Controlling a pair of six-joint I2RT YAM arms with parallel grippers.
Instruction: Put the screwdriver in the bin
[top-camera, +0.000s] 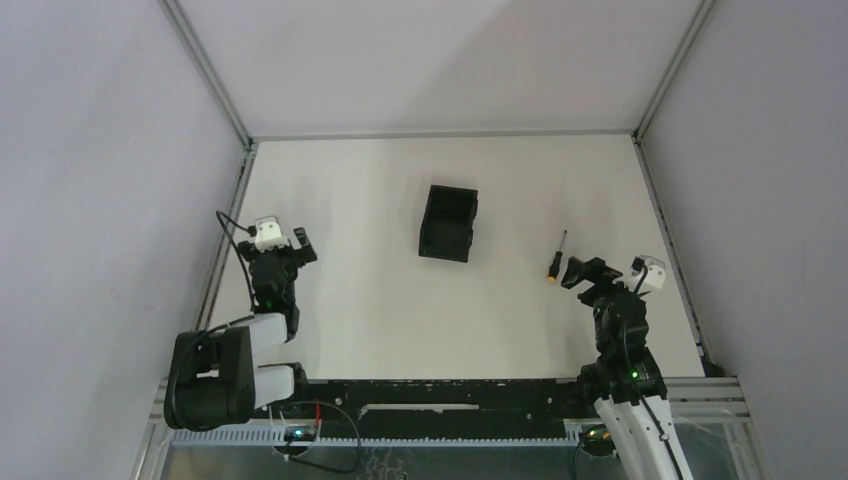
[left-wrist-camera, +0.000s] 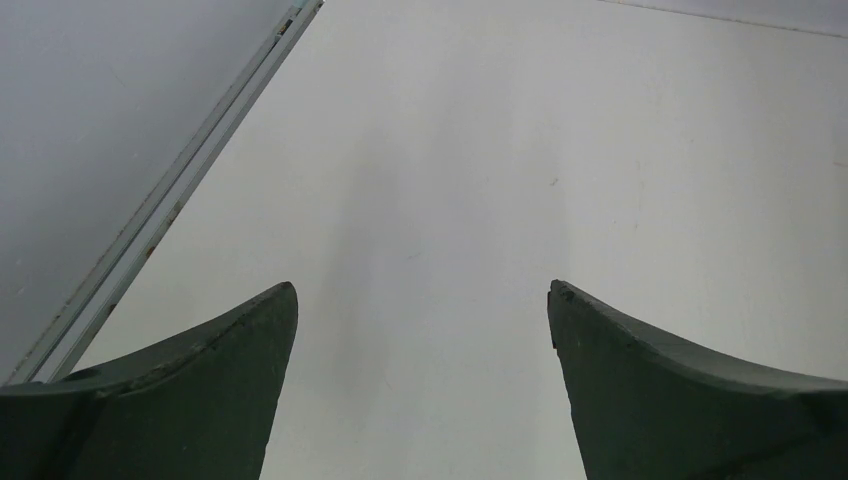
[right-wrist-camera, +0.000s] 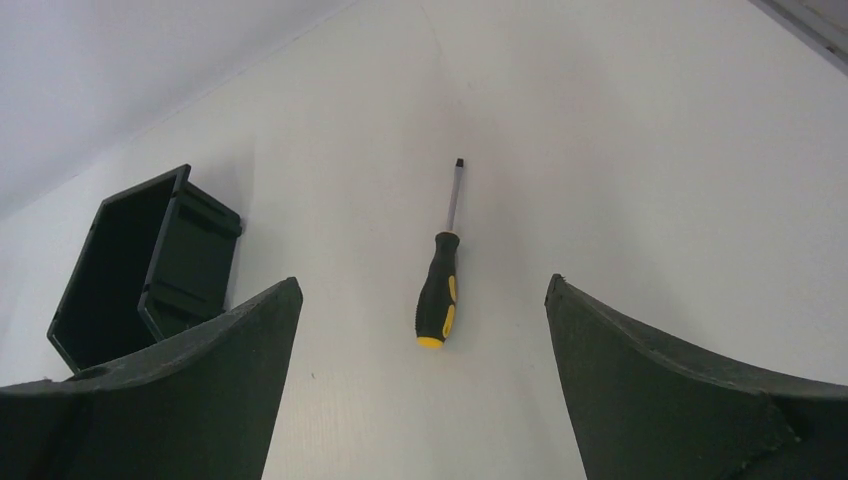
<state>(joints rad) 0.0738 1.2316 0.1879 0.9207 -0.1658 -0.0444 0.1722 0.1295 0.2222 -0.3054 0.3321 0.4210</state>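
So on my right gripper (right-wrist-camera: 422, 281) the fingers (right-wrist-camera: 180, 400) are spread wide and holding nothing, the screwdriver (right-wrist-camera: 440, 290) lies flat on the white table (right-wrist-camera: 650, 150) just past them at 12 o'clock, yellow butt toward me, black bin (right-wrist-camera: 190, 255) farther off at 10, left gripper (left-wrist-camera: 422, 288) equally wide.
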